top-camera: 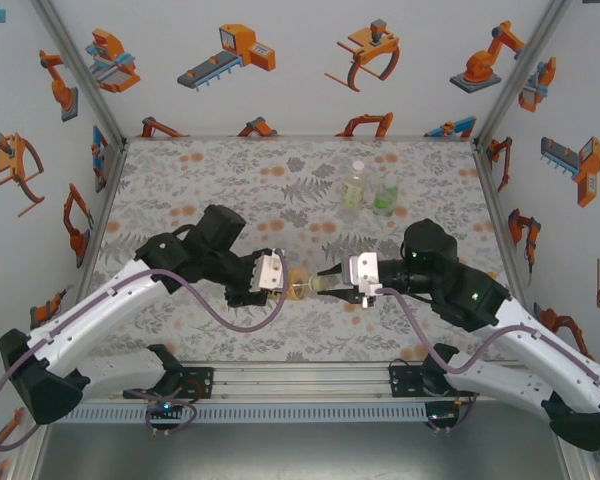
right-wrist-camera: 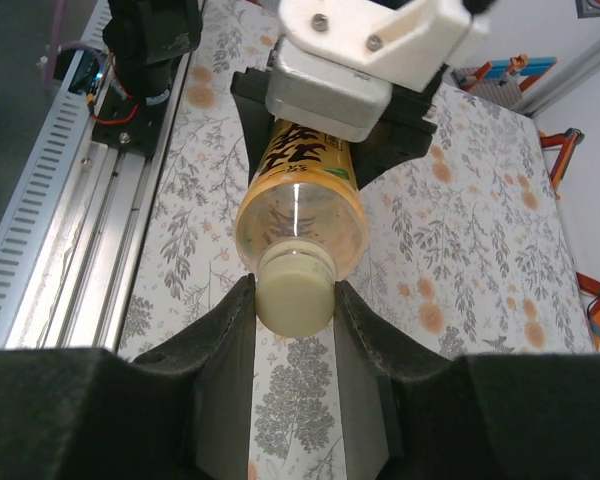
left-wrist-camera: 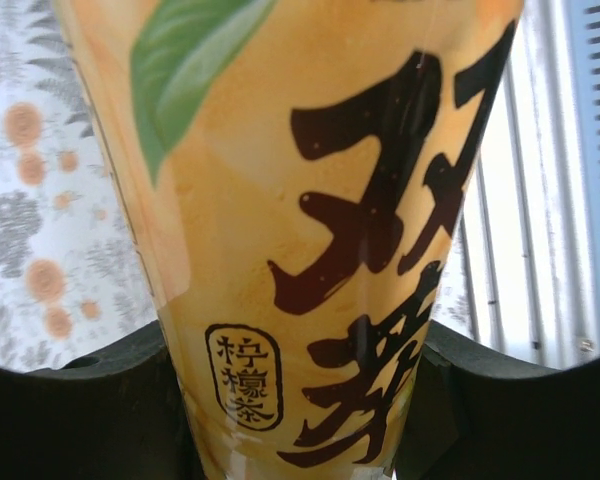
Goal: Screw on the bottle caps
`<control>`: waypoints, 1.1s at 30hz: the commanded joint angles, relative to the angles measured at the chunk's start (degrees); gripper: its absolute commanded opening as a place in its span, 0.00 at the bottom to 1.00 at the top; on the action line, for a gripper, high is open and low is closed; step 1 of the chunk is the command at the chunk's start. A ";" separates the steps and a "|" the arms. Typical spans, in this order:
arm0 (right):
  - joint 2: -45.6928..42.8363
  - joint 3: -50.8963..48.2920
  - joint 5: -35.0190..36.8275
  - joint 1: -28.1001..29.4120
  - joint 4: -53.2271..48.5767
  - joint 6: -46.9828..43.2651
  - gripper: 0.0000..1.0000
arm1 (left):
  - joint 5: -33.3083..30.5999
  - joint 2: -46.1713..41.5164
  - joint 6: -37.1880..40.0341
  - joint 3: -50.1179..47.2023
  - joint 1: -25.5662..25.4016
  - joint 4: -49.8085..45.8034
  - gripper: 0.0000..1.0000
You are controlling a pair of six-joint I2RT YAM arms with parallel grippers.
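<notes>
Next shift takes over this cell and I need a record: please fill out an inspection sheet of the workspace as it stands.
Surface: grey floral-print table cloth, lying flat.
Job's things: empty clear plastic bottle with yellow label, held sideways between the arms; pale yellow round plastic cap at its neck; pale yellowish clear bottle and green clear bottle upright, side by side, far side.
Clutter: nothing seen.
Grippers: left gripper shut on the yellow-labelled bottle's body; right gripper shut on the cap.
Cables: purple cable looping along each arm, clear of the bottles.
Surroundings: white walls printed with orange robots; aluminium frame.
</notes>
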 commanded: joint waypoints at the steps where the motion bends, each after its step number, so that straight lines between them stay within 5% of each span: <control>1: 1.65 2.15 -3.60 0.80 -3.86 -7.21 0.00 | 10.70 2.38 1.88 4.85 -0.57 -3.25 0.00; 8: 0.48 0.16 -5.11 0.81 -2.07 -7.11 0.00 | 10.50 2.28 2.98 5.66 -0.68 -3.72 0.00; 13: -2.60 -4.52 -4.32 0.90 7.85 3.52 0.00 | 7.07 -2.26 2.00 0.95 -0.71 5.65 0.00; 24: -3.35 -11.08 18.36 0.90 20.78 47.97 0.00 | -9.48 -6.13 -2.48 -2.88 -1.63 18.13 0.00; 33: -0.23 -12.44 42.06 1.60 12.96 95.11 0.00 | -13.34 -8.30 -5.49 -6.77 -2.31 27.77 0.00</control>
